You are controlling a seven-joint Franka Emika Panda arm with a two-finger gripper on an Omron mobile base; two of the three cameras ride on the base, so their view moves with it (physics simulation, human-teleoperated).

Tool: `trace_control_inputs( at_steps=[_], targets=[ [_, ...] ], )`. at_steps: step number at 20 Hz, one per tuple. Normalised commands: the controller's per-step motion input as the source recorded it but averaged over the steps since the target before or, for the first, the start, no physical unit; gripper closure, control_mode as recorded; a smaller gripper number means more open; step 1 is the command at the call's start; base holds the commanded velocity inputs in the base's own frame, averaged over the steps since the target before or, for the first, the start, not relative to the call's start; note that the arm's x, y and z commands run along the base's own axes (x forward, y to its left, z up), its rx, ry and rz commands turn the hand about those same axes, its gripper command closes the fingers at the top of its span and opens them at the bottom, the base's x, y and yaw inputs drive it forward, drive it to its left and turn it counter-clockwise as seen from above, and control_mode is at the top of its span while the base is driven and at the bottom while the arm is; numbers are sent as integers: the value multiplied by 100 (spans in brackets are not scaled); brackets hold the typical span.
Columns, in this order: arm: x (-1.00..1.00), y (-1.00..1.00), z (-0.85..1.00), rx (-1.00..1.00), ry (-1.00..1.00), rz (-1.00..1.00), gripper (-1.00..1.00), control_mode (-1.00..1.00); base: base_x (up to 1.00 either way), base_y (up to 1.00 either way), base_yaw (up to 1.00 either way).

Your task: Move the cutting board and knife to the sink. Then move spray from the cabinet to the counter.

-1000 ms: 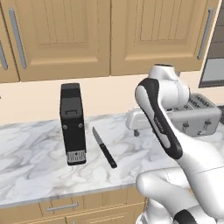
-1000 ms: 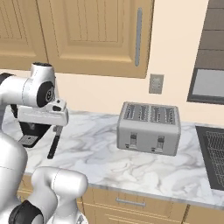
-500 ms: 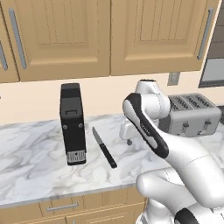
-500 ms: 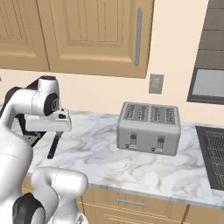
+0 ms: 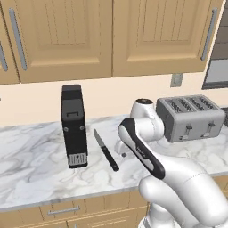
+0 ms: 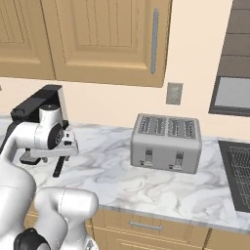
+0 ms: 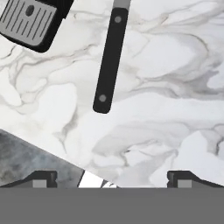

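Above the marble surface (image 7: 175, 65), the pincer (image 7: 112, 177) hung spread wide, aiming for the knife (image 7: 110, 61) at upper centre.

I'm working in a home kitchen: a white marble-patterned worktop (image 5: 35, 164) with grey veins runs over light wooden drawers (image 5: 62, 211), and panelled wooden wall cabinets (image 5: 58, 38) with bar handles hang above it against a cream wall. On the worktop I see a silver four-slot toaster (image 6: 166, 142), a black coffee machine (image 5: 74, 126) and a kitchen knife (image 5: 106, 150) with a dark handle lying beside it. A wall outlet (image 6: 174, 93) sits above the toaster, and at the far right edge I can make out a dark grid (image 6: 238, 171) set into the worktop, though I cannot tell what it belongs to.
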Motion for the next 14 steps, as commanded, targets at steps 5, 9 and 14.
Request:
trace_control_inputs(
  at_steps=[5, 9, 14],
  targets=[
    [5, 34, 0, -1, -1, -1, -100, -100, 0, 0, 0],
    [32, 6, -11, -3, 0, -1, -100, -100, 0, 0, 0],
    [39, 0, -20, -7, -1, -11, -100, -100, 0, 0, 0]
  ],
)
